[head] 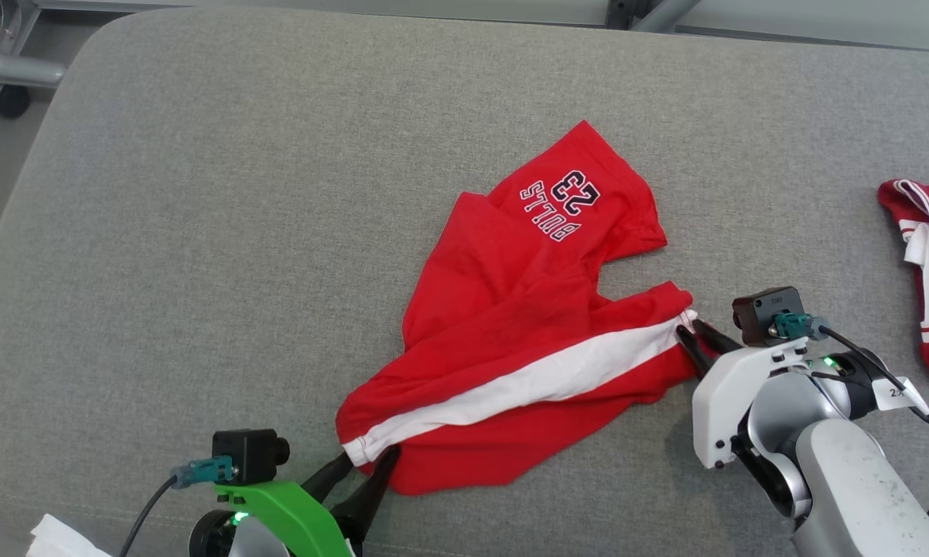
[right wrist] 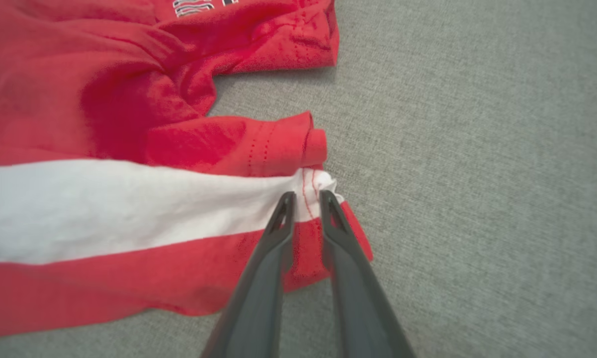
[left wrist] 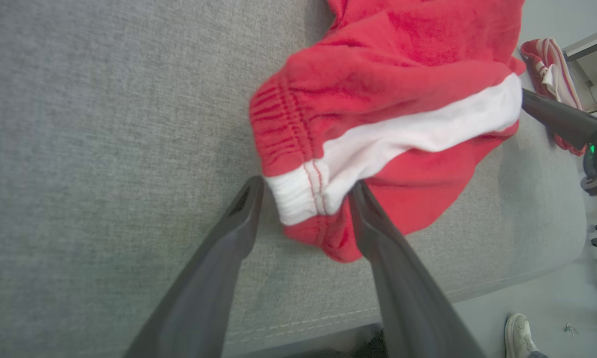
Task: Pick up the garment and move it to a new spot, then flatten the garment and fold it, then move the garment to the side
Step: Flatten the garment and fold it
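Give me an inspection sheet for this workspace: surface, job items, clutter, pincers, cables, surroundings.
Surface: top, grey fabric.
Job's things: shorts, red, rumpled, white stripe showing.
Clutter: second garment at the right edge; white scrap near left.
Pincers: left pincer open, astride the waistband; right pincer narrow at the hem, grip unclear.
Cables: left cable and right cable, clear of the shorts.
Surroundings: caster far left; shoe on the floor.

Head camera: high, facing steeply down on the grey padded worktop (head: 201, 232). Wrist cameras: close behind the left end effector (left wrist: 305, 185) and right end effector (right wrist: 305, 196), sighting low along the fingers (left wrist: 218, 258). All three share the white stripe (head: 541, 379) of the red shorts (head: 503, 302).
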Robot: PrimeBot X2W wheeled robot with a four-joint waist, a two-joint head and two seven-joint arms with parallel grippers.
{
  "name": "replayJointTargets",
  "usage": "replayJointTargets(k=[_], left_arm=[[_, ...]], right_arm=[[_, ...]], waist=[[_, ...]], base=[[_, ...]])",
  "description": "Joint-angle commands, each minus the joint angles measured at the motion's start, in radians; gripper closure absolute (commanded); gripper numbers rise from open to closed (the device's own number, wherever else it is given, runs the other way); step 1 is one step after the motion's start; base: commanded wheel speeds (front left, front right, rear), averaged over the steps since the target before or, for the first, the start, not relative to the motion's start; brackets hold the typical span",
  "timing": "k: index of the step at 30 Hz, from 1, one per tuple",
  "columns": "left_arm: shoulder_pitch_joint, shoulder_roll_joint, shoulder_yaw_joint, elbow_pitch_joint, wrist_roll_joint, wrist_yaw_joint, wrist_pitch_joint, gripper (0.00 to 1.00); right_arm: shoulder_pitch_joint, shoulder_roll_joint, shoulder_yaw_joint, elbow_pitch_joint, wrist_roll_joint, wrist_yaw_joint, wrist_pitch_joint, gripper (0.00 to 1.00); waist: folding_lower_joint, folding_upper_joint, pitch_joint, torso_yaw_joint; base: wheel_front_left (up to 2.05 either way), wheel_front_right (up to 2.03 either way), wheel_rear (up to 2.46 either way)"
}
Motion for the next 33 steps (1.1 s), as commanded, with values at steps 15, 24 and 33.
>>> replayJointTargets(k=[15,24,33], left_arm=[[0.001,0.059,-0.013,0.003,-0.042,-0.001,-0.048,1.00],[0.014,0.073,-0.015,-0.015,-0.043,0.011,-0.036,1.00],[0.016,0.114,-0.003,-0.010,-0.025,0.024,-0.032,0.88]], right_arm=[[0.054,-0.021,0.001,-0.062,0.053,-0.002,-0.024,1.00],[0.070,-0.014,0.001,-0.082,0.051,-0.002,-0.027,1.00],[0.086,-0.014,-0.005,-0.082,0.045,-0.002,-0.024,1.00]], waist=[[0.0000,-0.0001,-0.039,-0.048],[0.0000,-0.0001,-0.051,-0.058],[0.0000,-0.0001,-0.071,-0.063]], base=[[0.00,0.00,0.00],[0.00,0.00,0.00],[0.00,0.00,0.00]])
